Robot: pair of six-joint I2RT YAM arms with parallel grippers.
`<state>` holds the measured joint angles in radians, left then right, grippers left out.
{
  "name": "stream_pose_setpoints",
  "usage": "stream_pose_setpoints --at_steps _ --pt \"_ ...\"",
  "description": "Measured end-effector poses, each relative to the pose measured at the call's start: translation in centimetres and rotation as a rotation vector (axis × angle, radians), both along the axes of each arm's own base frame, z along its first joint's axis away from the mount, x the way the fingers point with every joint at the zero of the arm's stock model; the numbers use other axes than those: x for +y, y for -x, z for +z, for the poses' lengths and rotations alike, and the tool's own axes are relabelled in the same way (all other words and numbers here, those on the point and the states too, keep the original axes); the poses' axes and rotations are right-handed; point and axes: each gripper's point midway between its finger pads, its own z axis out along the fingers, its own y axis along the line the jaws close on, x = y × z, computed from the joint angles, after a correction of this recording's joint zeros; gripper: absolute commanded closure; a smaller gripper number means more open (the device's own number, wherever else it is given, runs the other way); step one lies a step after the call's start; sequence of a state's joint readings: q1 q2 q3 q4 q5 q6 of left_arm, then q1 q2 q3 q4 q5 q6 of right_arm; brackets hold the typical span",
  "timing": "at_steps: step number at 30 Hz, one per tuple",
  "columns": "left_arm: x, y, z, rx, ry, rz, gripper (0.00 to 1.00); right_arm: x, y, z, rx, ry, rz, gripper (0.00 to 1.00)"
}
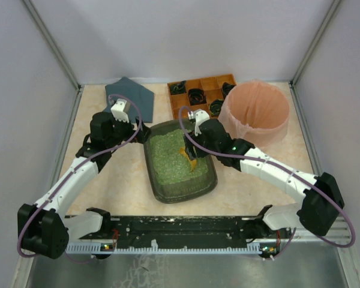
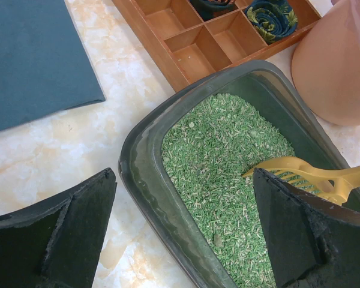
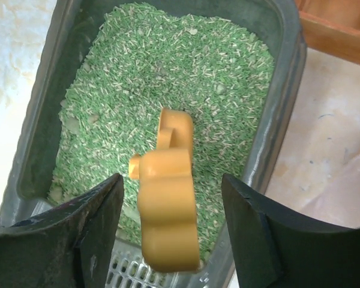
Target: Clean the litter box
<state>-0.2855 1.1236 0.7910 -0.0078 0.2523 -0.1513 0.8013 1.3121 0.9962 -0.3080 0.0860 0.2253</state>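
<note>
Filling the round-cornered grey-green plastic litter box (image 1: 181,193), centred on the marbled counter (image 1: 252,189), green pellets (image 2: 228,150) bear a yellow slotted scoop (image 3: 167,210); right claw (image 3: 173,186) released around its handle, left claw (image 2: 185,175) released astride the left rim.

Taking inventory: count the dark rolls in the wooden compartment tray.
4 dark rolls: one far-left, one central, one near-right, one beside the pink bin; others may be hidden.

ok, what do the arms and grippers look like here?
Both the left arm and right arm have white link shells and black joint housings, with a purple cable looping along each. The left gripper and right gripper have broad matte-black wedge fingers.
</note>
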Motion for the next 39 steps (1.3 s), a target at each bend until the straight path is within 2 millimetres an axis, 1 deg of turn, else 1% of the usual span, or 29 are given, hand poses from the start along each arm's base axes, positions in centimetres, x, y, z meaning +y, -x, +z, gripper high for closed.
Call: stream_pose_setpoints --at_steps 1,3,5,7,8,9,12,14,16,18,20,22,26,33,39 --pt "0.0 0.0 0.0 0.0 0.0 0.0 0.0 -0.3 0.1 0.3 -0.005 0.006 -0.002 0.27" --pt "0.0 0.0 0.1 -0.002 0.001 -0.002 0.0 -0.7 0.3 1.1 -0.015 0.009 -0.003 0.25" --pt "-0.1 0.1 0.3 -0.01 0.004 -0.008 0.0 -0.8 0.2 2.7 -0.037 -0.005 -0.006 0.24" --pt "-0.2 0.2 0.7 -0.021 0.008 -0.014 0.0 -0.9 0.1 4.6 -0.068 -0.027 -0.008 0.23" --pt "-0.2 0.3 1.0 -0.029 0.012 -0.017 0.0 -0.9 0.2 6.1 -0.095 -0.049 -0.009 0.23" --pt "-0.2 0.3 1.2 -0.035 0.014 -0.018 0.0 -1.0 0.2 6.7 -0.104 -0.058 -0.01 0.22" --pt "-0.2 0.4 1.7 -0.05 0.024 -0.018 0.0 -1.6 0.5 9.9 -0.176 -0.117 -0.017 0.22" --pt "-0.2 0.5 2.1 -0.055 0.032 -0.016 0.0 -2.5 1.0 12.2 -0.24 -0.169 -0.03 0.22" --pt "-0.2 0.8 2.4 -0.059 0.04 -0.012 0.0 -3.9 1.7 14.2 -0.318 -0.231 -0.054 0.21" --pt "0.1 1.3 2.9 -0.061 0.045 -0.003 0.0 -5.7 2.6 15.4 -0.383 -0.278 -0.089 0.21" --pt "0.5 1.9 3.3 -0.071 0.049 0.01 0.0 -7.3 3.2 15.8 -0.43 -0.31 -0.131 0.21" --pt "0.9 2.8 3.7 -0.085 0.054 0.024 0.0 -8.8 3.7 15.7 -0.466 -0.329 -0.165 0.2" --pt "1.6 4.5 3.9 -0.109 0.068 0.033 0.0 -11.2 4.9 14.7 -0.516 -0.351 -0.21 0.2" --pt "2.8 6.7 2.9 -0.084 0.096 0.089 0.0 -14.0 6.2 13.9 -0.558 -0.388 -0.277 0.2" --pt "3.9 8.3 1.8 -0.094 0.134 0.149 0.0 -15.6 6.7 12.2 -0.551 -0.399 -0.337 0.19"
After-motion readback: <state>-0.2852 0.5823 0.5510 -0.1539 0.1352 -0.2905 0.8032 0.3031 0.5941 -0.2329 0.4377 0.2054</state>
